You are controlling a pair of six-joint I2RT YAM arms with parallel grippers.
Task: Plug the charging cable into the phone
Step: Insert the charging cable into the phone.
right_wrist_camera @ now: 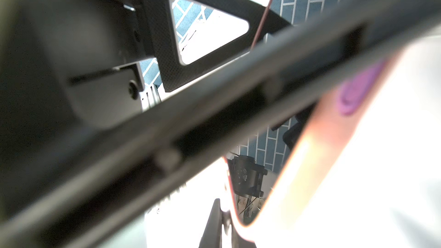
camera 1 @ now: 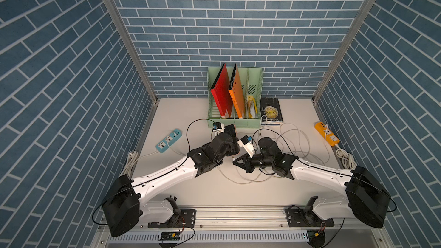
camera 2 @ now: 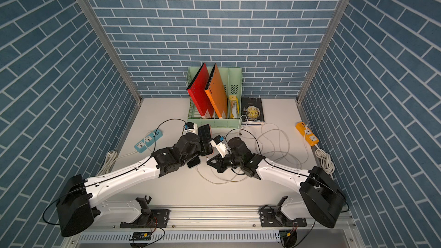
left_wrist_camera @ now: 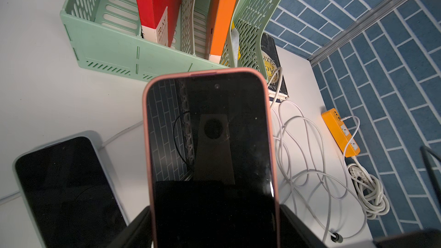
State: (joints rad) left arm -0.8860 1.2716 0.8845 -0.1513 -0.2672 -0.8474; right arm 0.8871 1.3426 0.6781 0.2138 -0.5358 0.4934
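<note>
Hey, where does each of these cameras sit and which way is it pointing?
Top views: high above the front, looking down toward the back wall; left arm and right arm show.
Left wrist: on the left arm, facing the pink-cased phone in the left tool; tool fingers show.
Right wrist: on the right arm, blurred close-up of the phone's pink edge; dark tool parts show.
Shared: top and left wrist views show the green file rack.

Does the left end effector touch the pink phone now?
Touching. The left wrist view shows the pink phone between the fingers of the left end effector, with both its edges against them.
</note>
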